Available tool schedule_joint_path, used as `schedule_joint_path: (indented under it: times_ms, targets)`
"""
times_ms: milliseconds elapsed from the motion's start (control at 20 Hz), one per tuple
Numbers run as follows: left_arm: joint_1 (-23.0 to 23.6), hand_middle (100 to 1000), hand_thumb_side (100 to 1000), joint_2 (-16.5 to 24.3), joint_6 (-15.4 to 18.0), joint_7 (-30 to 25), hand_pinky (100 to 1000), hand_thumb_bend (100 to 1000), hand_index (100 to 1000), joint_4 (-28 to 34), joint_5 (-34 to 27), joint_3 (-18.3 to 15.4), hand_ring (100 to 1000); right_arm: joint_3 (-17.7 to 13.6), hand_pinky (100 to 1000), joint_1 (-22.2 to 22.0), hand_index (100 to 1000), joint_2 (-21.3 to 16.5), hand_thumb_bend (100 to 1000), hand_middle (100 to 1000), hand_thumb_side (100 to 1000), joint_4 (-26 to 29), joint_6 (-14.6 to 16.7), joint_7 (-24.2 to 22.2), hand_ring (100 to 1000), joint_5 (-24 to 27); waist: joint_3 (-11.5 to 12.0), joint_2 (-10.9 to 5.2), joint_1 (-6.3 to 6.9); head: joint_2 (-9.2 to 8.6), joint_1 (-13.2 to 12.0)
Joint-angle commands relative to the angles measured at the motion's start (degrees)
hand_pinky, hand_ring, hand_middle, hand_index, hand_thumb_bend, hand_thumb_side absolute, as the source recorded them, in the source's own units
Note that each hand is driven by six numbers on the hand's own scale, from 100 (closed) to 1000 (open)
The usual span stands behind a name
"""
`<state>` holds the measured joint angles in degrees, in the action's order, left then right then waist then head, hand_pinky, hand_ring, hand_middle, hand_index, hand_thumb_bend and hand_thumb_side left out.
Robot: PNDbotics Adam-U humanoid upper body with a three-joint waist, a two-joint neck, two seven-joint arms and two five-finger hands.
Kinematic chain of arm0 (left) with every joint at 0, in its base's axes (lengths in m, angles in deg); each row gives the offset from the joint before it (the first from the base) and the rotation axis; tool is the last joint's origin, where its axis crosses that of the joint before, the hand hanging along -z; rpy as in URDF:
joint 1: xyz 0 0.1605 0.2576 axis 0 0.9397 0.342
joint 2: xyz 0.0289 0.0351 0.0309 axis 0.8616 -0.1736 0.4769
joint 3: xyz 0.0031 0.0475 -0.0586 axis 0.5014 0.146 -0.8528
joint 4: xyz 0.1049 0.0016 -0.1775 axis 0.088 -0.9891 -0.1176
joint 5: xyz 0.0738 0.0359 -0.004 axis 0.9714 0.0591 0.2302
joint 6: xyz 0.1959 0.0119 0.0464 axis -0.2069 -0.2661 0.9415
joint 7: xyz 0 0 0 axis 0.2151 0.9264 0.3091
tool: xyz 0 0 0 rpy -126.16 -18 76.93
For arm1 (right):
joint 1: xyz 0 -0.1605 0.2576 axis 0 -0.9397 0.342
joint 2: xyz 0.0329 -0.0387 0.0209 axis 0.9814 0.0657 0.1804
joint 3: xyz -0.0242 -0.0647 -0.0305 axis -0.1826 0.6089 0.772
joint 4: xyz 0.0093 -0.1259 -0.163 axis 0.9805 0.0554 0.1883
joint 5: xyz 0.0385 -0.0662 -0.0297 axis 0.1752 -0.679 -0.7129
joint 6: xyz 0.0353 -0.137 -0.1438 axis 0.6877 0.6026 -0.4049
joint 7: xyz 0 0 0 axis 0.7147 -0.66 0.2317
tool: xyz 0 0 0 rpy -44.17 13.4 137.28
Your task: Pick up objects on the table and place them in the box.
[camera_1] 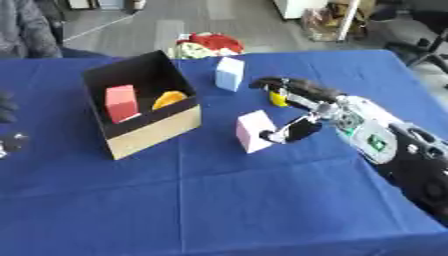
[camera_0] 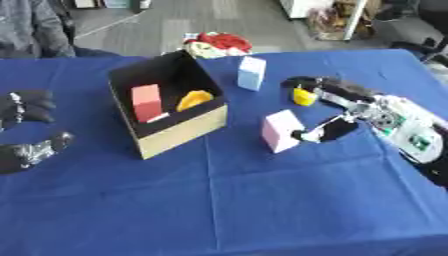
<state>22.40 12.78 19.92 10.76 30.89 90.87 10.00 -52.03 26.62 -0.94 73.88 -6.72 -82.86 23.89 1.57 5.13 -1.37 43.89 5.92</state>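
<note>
pink block (camera_0: 282, 130) on cloth right of box (camera_0: 179, 131) | our right hand (camera_0: 337, 107) spread wide, thumb touching it | we judge it light, stiff; pinch flat sides | left hand (camera_0: 26, 130) idle, relaxed

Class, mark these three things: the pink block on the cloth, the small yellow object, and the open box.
pink block (camera_0: 282, 131), left eye view, front face.
yellow object (camera_0: 304, 96), left eye view, its middle.
box (camera_0: 182, 131), left eye view, tan front wall.

Both eyes sit in the robot's head and look down at the blue desk (camera_0: 262, 200) from close by. They share almost everything; the right eye sits slightly farther right.
</note>
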Motion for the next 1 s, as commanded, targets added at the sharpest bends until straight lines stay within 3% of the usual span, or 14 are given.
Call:
schedule_joint_path:
  times_ms: [50,150,200,250,350,400,550,600,650,700,850,1000]
  targets:
    - [0.17,649,460,0.14,-0.46,-0.55,754,679,814,2.93,-0.89,-0.81,627,0.32,932,2.01,1000,1.90,490,947,245,-4.49,0.29,-2.98,952,-3.18,-0.16,-1.38,1.09,0.23,-0.45]
    - [0.42,649,462,-0.14,-0.75,-0.77,754,679,814,3.18,-0.95,-0.76,627,-1.43,931,2.73,1000,3.78,484,945,247,-7.58,1.34,-4.88,949,-5.08,-0.23,-1.46,1.27,0.23,-0.49]
    - [0.51,648,462,-0.25,-0.82,-0.88,754,679,814,3.25,-0.97,-0.75,627,-2.41,931,3.11,1000,4.54,435,946,275,-9.00,2.00,-5.75,948,-5.95,-0.25,-1.49,1.34,0.23,-0.48]
    - [0.62,648,462,-0.36,-0.87,-0.96,754,680,814,3.29,-0.98,-0.74,627,-3.51,930,3.56,1000,5.25,479,944,249,-10.37,2.73,-6.60,947,-6.80,-0.27,-1.54,1.41,0.23,-0.48]
    - [0.82,648,461,-0.53,-0.93,-1.08,754,682,814,3.32,-0.99,-0.73,627,-5.68,927,4.53,997,6.51,440,934,284,-13.10,4.32,-8.27,937,-8.47,-0.30,-1.62,1.51,0.23,-0.46]
    - [0.89,648,463,-0.62,-0.96,-1.10,754,680,814,3.32,-1.01,-0.74,626,-6.83,923,5.08,991,7.10,466,927,265,-14.49,5.16,-9.13,930,-9.33,-0.32,-1.66,1.53,0.23,-0.43]
    - [1.07,647,464,-0.87,-1.04,-1.07,753,679,814,3.33,-1.08,-0.77,626,-10.88,891,6.66,902,8.55,401,830,188,-17.13,7.57,-11.79,865,-11.99,-0.48,-1.78,1.60,0.23,-0.55]
    - [1.10,647,464,-0.91,-1.05,-1.06,753,679,814,3.34,-1.09,-0.77,626,-12.29,888,6.98,891,8.78,394,819,176,-17.18,8.12,-12.71,859,-12.91,-0.51,-1.80,1.62,0.23,-0.58]
    - [1.14,646,463,-0.95,-1.06,-1.04,753,678,814,3.36,-1.09,-0.78,625,-13.70,861,7.32,780,8.92,298,714,100,-16.79,8.47,-13.65,807,-13.85,-0.54,-1.84,1.63,0.23,-0.59]
    - [1.18,646,463,-1.03,-1.08,-0.99,753,677,814,3.37,-1.09,-0.81,625,-15.14,852,7.59,743,9.07,246,672,100,-16.01,8.63,-14.60,788,-14.80,-0.56,-1.87,1.64,0.23,-0.60]
    - [1.30,645,463,-1.33,-1.15,-0.75,752,676,813,3.38,-1.13,-0.96,624,-19.35,841,8.09,693,9.76,139,616,100,-12.86,8.36,-15.65,762,-17.03,-0.62,-1.93,1.76,0.23,-0.84]
    - [1.37,644,462,-1.57,-1.17,-0.65,752,676,813,3.44,-1.21,-0.99,624,-22.39,839,9.03,686,10.42,107,609,100,-10.51,7.16,-13.96,756,-16.27,-0.53,-2.06,1.88,0.23,-0.74]
